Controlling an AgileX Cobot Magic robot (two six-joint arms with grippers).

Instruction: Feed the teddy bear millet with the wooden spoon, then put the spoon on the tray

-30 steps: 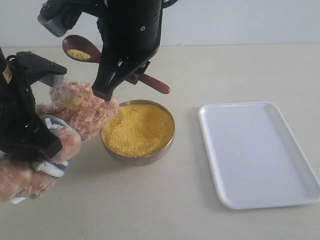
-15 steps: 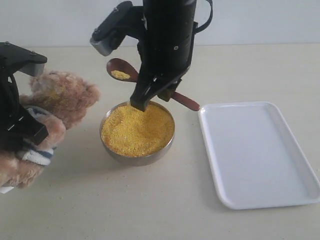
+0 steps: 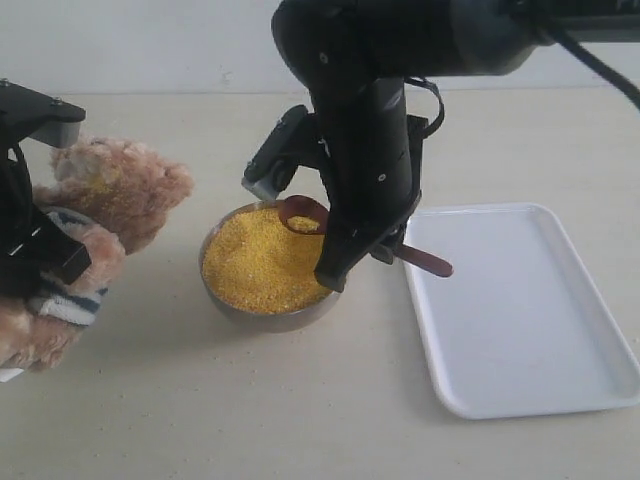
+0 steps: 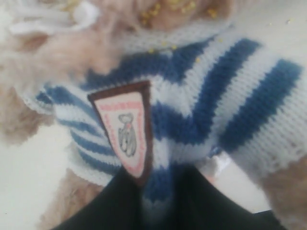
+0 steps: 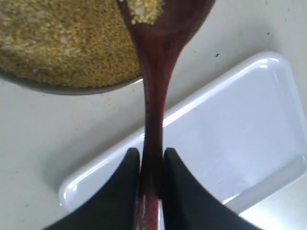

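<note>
The teddy bear [image 3: 110,195] sits at the far left in its striped shirt [image 4: 216,96], yellow grains on its face. My left gripper [image 4: 158,179] is shut on the shirt below the chest badge [image 4: 127,129]. The wooden spoon [image 3: 305,213] hangs over the millet [image 3: 262,258] in the metal bowl [image 3: 222,302], a few grains in its bowl [image 5: 144,10]. My right gripper [image 5: 151,155] is shut on the spoon handle [image 5: 152,115], whose end [image 3: 432,264] reaches over the left rim of the white tray [image 3: 520,310].
The bowl stands just left of the tray on a beige table [image 3: 300,420]. My right arm [image 3: 365,150] rises over the bowl's right side. Stray grains lie on the table near the bear.
My right gripper carried the spoon from the bear's face rightward and down over the bowl, handle end now over the tray's edge. The bear and left gripper shifted left.
</note>
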